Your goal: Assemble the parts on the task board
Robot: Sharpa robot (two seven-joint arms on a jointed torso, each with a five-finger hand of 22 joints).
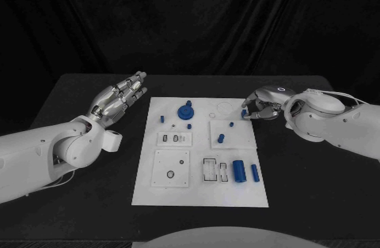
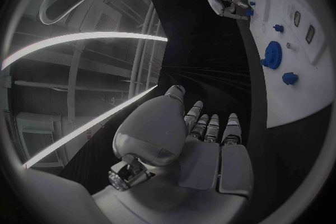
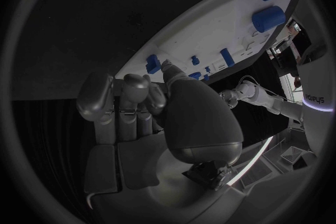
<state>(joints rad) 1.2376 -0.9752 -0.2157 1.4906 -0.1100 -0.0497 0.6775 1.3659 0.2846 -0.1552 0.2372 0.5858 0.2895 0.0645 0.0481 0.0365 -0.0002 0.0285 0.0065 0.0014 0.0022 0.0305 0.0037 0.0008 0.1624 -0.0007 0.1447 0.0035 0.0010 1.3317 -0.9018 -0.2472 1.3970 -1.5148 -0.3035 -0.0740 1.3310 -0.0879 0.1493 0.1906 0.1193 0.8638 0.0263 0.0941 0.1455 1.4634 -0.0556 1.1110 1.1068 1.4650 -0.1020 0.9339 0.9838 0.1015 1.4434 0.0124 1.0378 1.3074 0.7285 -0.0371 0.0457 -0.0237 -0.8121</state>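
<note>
The task board [image 1: 202,190] lies in the middle of the black table [image 1: 301,171], and most of the assembly appears to be left undone. Near the board's 12 o'clock a blue gear [image 1: 186,112] stands on it, seemingly already seated, with a small blue peg [image 1: 162,118] at about 11 o'clock. Around the centre, a short blue piece [image 1: 221,138] rests on a raised square plate. Towards 4 o'clock, two blue cylinders [image 1: 239,172] and [image 1: 254,172] lie loose on their sides next to open slots, so these are judged not yet fitted. Several recesses at 7 o'clock and at the centre stand unfilled.

The right hand [image 1: 260,106] is placed at the board's 2 o'clock edge, with its fingers [image 3: 133,92] curled together over a small blue part [image 1: 244,113] at that edge. Whether the part is actually pinched or only touched cannot be told; the right wrist view shows a fingertip close beside a blue piece [image 3: 152,63], without clear contact.

The left hand [image 1: 120,97] is held off the board at its 10 o'clock side, fingers extended side by side, nothing held.

The work is judged to be at an early stage.
</note>
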